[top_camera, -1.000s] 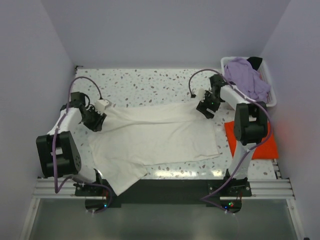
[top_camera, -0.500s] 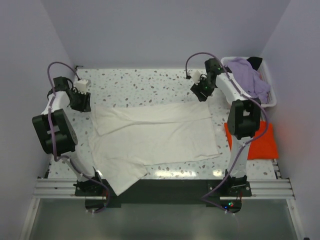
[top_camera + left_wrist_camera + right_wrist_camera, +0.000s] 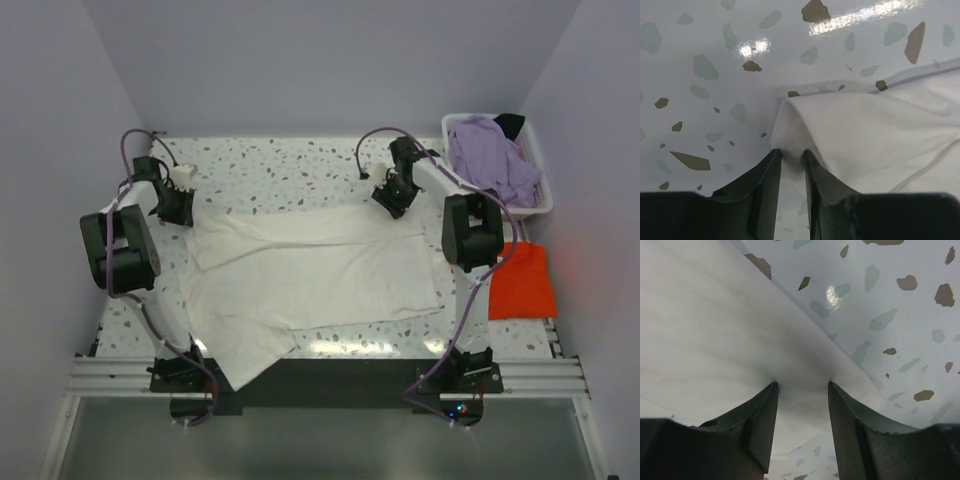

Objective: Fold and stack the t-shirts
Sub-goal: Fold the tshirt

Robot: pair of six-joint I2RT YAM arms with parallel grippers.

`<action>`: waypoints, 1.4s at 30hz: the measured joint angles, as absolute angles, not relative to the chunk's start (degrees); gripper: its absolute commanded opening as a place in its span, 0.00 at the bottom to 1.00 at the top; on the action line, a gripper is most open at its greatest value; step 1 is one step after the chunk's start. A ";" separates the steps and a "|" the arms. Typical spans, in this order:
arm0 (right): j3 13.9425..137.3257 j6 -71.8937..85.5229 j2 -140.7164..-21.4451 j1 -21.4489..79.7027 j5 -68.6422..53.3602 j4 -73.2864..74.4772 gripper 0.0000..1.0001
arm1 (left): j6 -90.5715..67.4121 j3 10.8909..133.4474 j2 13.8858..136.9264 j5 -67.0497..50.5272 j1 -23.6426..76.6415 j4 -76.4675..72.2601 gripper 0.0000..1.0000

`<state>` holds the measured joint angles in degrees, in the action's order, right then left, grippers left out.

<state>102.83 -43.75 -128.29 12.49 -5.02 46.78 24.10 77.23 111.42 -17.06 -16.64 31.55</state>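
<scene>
The large cream-white t-shirt lies spread across the middle of the table, its far part folded over. My left gripper is at its far left corner. In the left wrist view the jaws stand close together on a raised fold of the shirt. My right gripper is at the shirt's far edge. In the right wrist view its jaws stand wider apart, astride the cloth edge. The orange-red t-shirt lies at the right. The lavender t-shirt is in the basket.
A white plastic basket stands at the far right corner, with a dark item beside the lavender cloth. The speckled table top shows beyond the shirt. Walls close in on three sides. A sleeve hangs over the near edge.
Both grippers left the shirt's far edge, swung out toward the back, and have come back to its far corners. The folded-over far part is still folded over.
</scene>
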 measured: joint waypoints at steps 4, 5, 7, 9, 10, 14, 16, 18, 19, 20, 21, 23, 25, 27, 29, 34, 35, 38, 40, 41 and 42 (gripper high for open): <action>102.17 -43.66 -128.03 12.60 -2.11 44.58 0.47 | 22.37 78.15 113.86 -13.10 -16.21 29.89 0.07; 102.28 -43.51 -128.14 12.60 -1.32 44.07 0.48 | 21.85 79.09 114.52 -12.29 -16.27 29.82 0.00; 103.53 -42.94 -128.97 12.60 -0.01 43.68 0.48 | 20.78 82.24 116.84 -11.70 -16.34 30.00 0.00; 105.89 -42.09 -130.43 12.62 1.21 43.24 0.49 | 19.92 87.31 120.31 -11.73 -16.29 30.48 0.00; 107.13 -41.71 -131.15 12.64 1.76 43.05 0.50 | 19.46 89.52 121.64 -12.10 -16.29 30.76 0.03; 112.68 -40.18 -133.91 12.62 1.74 43.83 0.55 | 19.16 96.18 125.54 -14.83 -16.29 31.94 0.31; 113.60 -39.13 -133.99 12.51 0.38 45.10 0.57 | 19.33 95.68 124.40 -16.32 -16.36 32.86 0.35; 114.34 -37.50 -133.62 12.49 -2.46 46.70 0.57 | 19.64 93.12 121.32 -17.85 -16.51 33.26 0.37; 114.72 -36.56 -133.32 12.56 -4.05 47.33 0.57 | 19.77 91.48 119.15 -18.50 -16.56 33.78 0.37; 115.07 -35.55 -132.90 12.78 -5.76 47.70 0.57 | 20.05 89.56 116.55 -19.16 -16.64 34.00 0.38; 115.31 -34.46 -132.49 13.04 -7.20 48.01 0.57 | 20.12 87.85 114.10 -19.70 -16.73 34.35 0.39; 115.85 -31.55 -131.04 14.31 -10.33 48.18 0.57 | 20.12 84.79 108.97 -21.23 -16.86 35.18 0.41; 117.10 -28.25 -129.84 16.58 -13.39 47.77 0.56 | 19.99 82.30 104.84 -22.70 -16.88 35.51 0.42; 119.15 -24.60 -129.49 19.68 -16.19 46.26 0.55 | 19.25 79.66 101.95 -24.38 -16.93 35.57 0.45; 122.21 -20.51 -130.23 23.46 -18.81 44.16 0.53 | 17.72 76.58 100.33 -25.89 -16.91 35.64 0.47; 133.14 -8.88 -137.58 31.64 -25.23 36.60 0.51 | 13.50 69.67 100.18 -27.88 -16.93 35.68 0.51; 133.71 -6.92 -138.80 32.75 -25.96 34.76 0.51 | 12.67 68.58 100.18 -27.94 -16.91 35.51 0.51; 133.29 -0.14 -142.37 35.62 -27.38 28.29 0.50 | 10.96 66.92 100.20 -27.94 -16.91 35.33 0.51; 132.84 3.42 -144.59 36.95 -27.90 24.64 0.50 | 9.96 66.85 100.38 -27.92 -16.91 34.98 0.50; 132.77 5.13 -145.71 37.47 -27.94 22.92 0.50 | 9.54 66.85 100.49 -27.90 -16.91 34.59 0.50; 132.68 6.44 -146.52 37.87 -27.90 21.50 0.50 | 9.30 66.87 100.71 -27.70 -16.91 34.35 0.50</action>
<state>132.68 6.44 -146.52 37.87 -27.90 21.50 9.30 66.87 100.71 -27.70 -16.91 34.35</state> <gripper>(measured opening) 0.502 0.506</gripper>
